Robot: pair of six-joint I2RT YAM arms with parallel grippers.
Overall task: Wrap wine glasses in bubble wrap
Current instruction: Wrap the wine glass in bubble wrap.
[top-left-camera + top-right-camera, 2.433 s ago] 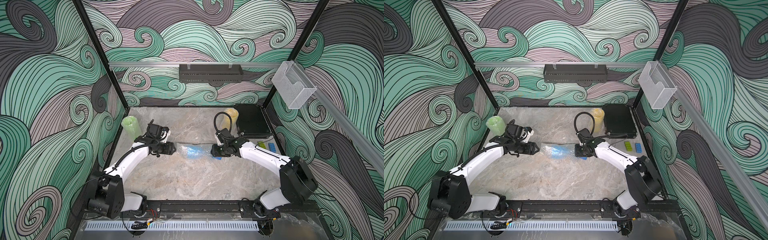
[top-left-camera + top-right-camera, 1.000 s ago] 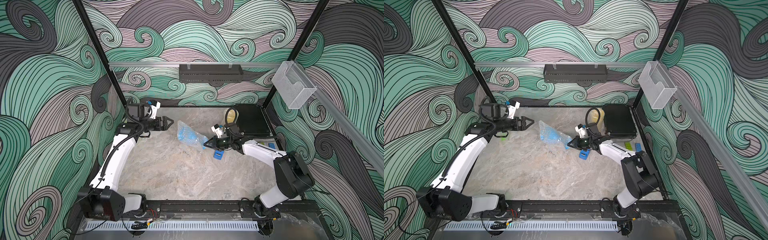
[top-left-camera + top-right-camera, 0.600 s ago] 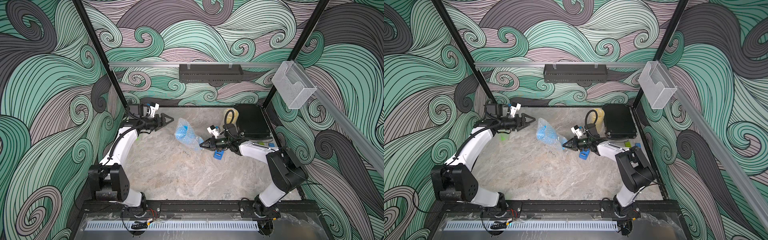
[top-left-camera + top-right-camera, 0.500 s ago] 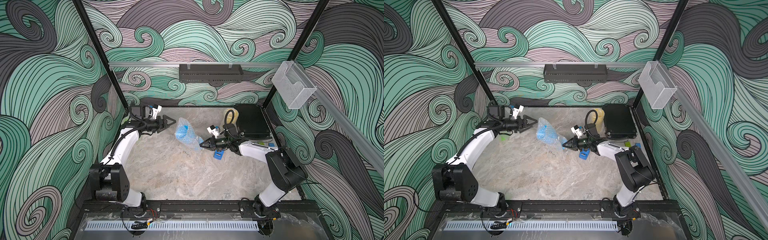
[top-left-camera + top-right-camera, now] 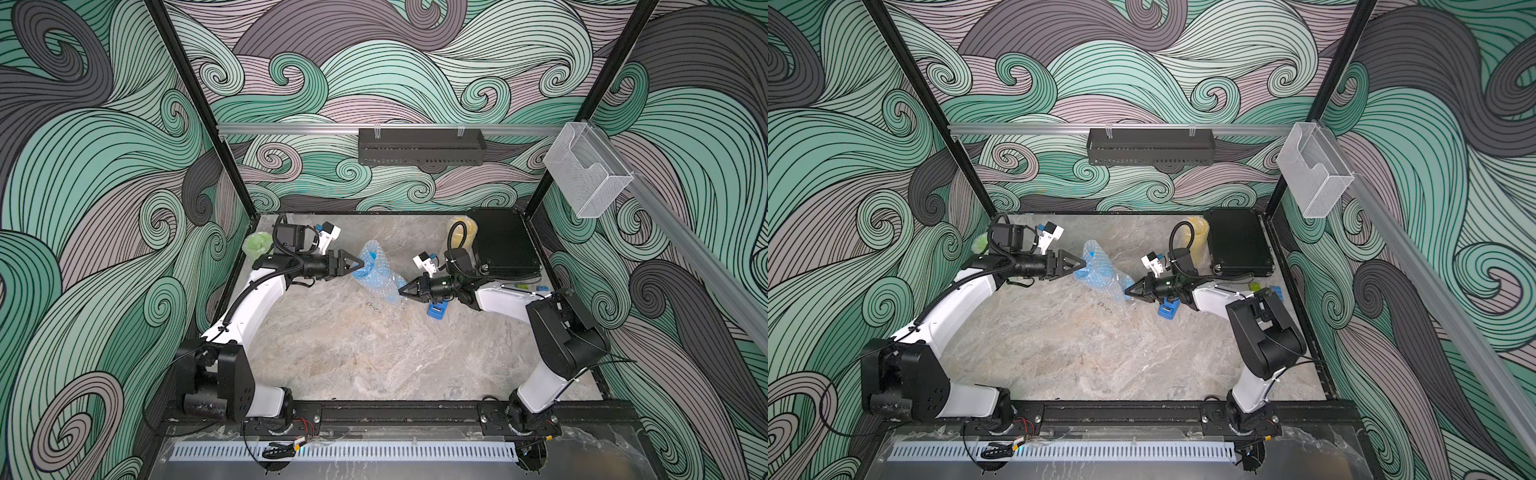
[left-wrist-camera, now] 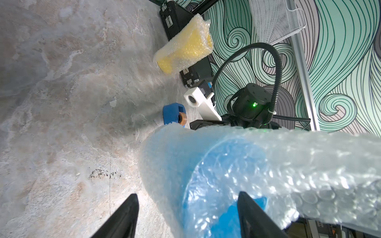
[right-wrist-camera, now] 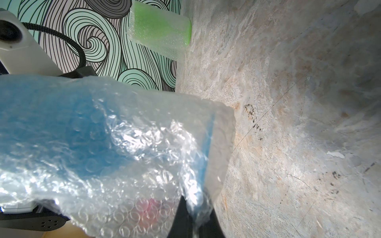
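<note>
The blue goblet is rolled inside bubble wrap, well left of the black box. The right gripper is pinched tight on the bubble wrap's loose end, the end nearer the box. The left gripper has its fingers apart, astride the bundle's far end. A wrapped yellow goblet sits just beside the box. A wrapped green goblet is far left of it. The tape dispenser lies near the box's front left corner.

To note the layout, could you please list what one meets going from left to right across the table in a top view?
From the left: wrapped green glass → wrapped blue glass → tape dispenser → wrapped yellow glass → black case.
</note>
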